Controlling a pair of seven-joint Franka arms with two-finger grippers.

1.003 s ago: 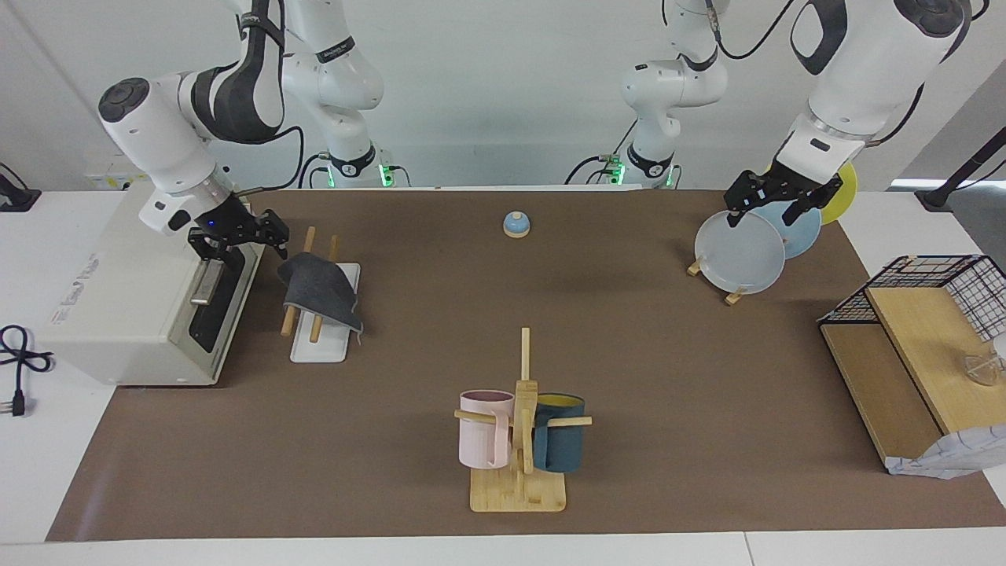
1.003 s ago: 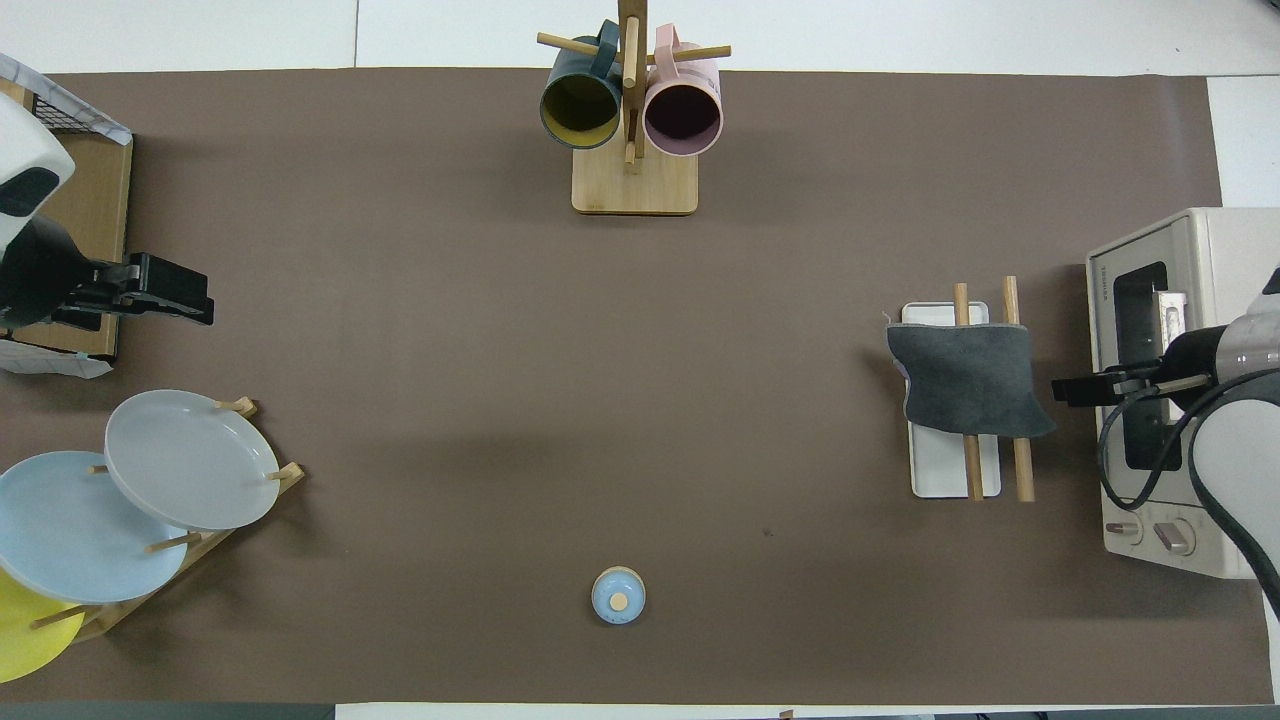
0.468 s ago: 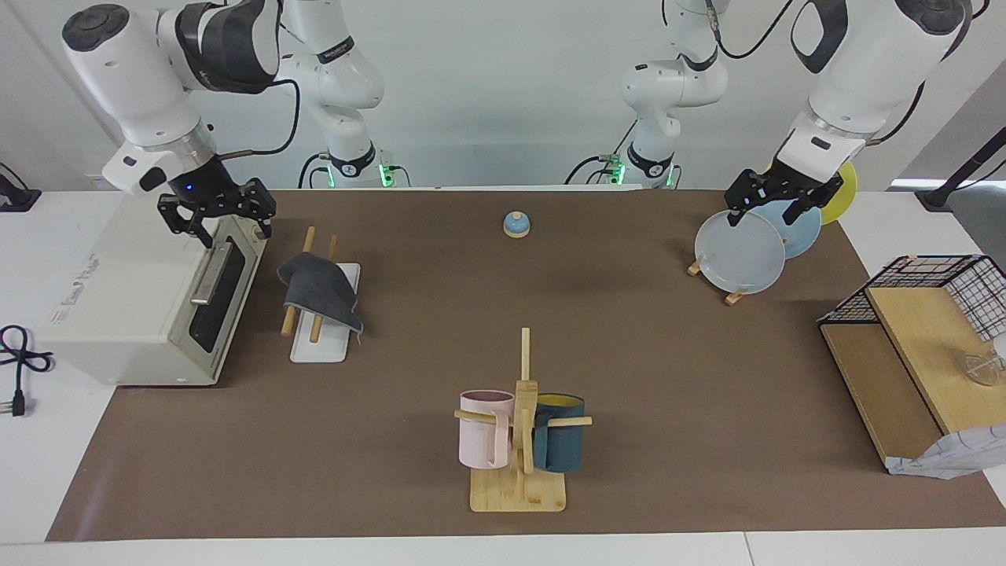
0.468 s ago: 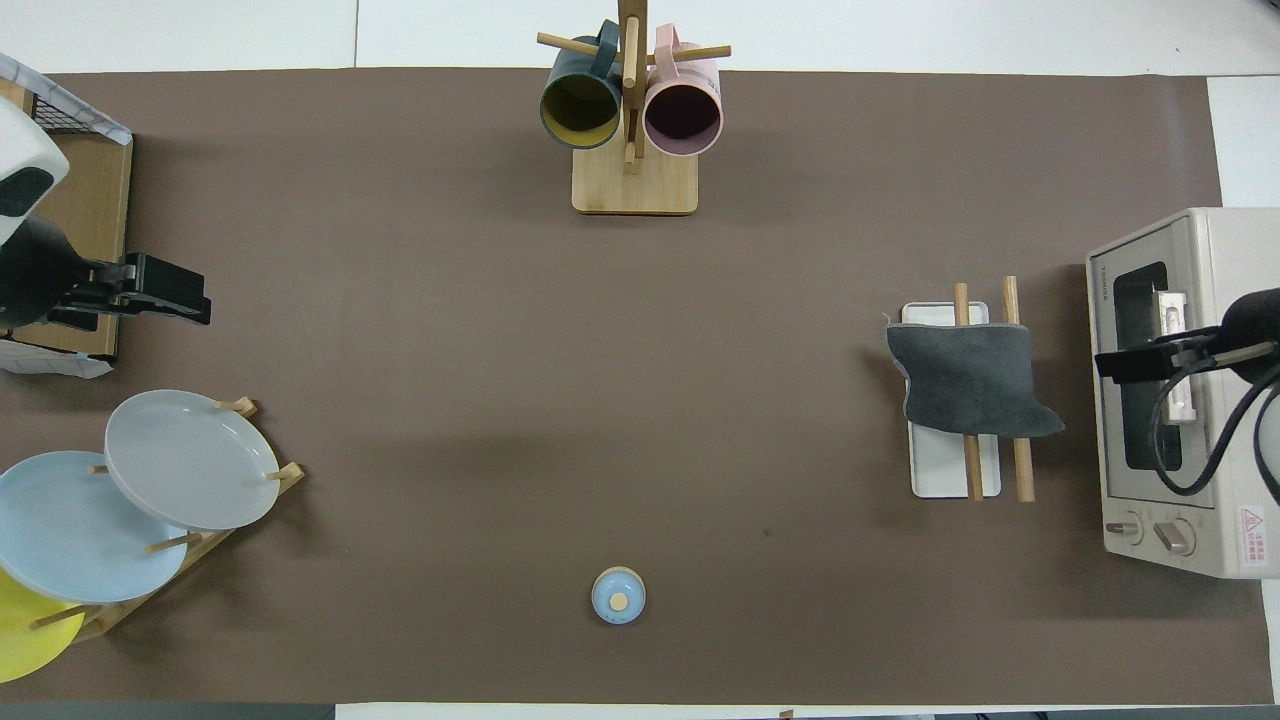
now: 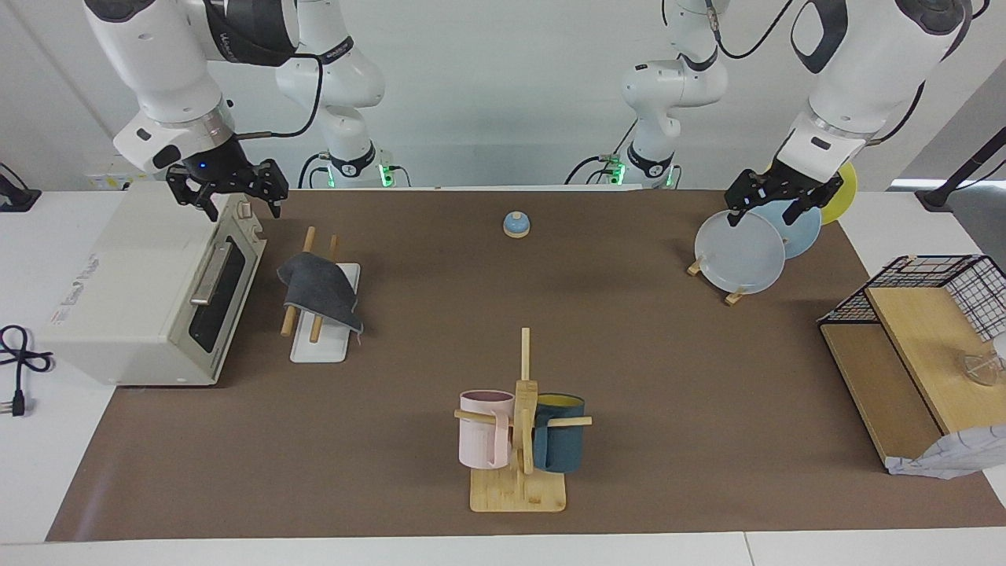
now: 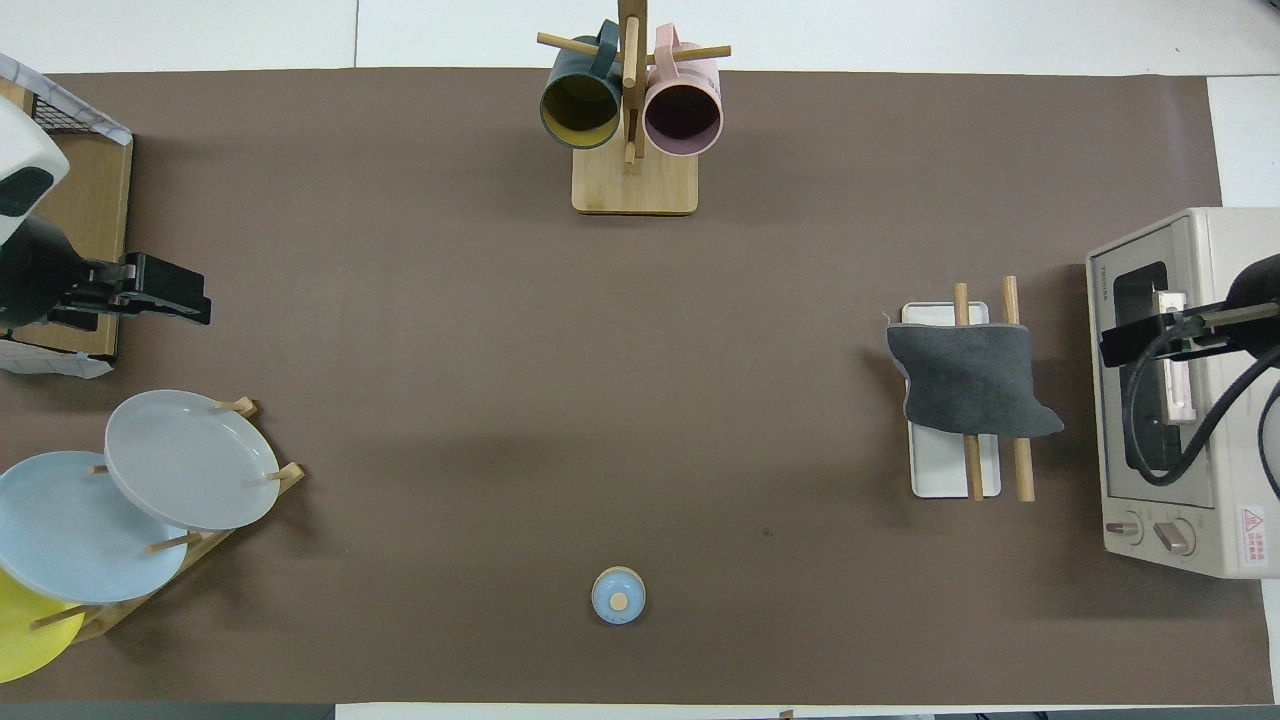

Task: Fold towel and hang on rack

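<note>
Brown mat covers the counter [image 5: 629,354], white wall at the robots' end. Towel [image 5: 318,292] lies draped over both rods of the rack [image 5: 324,342], toward the right arm's end, beside the toaster oven [image 5: 134,299]. Hanging looks done; nothing obvious left. Towel shows its grey face, folded, one corner sagging lopsided. Right gripper [image 5: 225,191] over the oven, fingers wide, empty. Left gripper [image 5: 774,202] waits beside the plates [image 5: 739,251], wide, empty.
</note>
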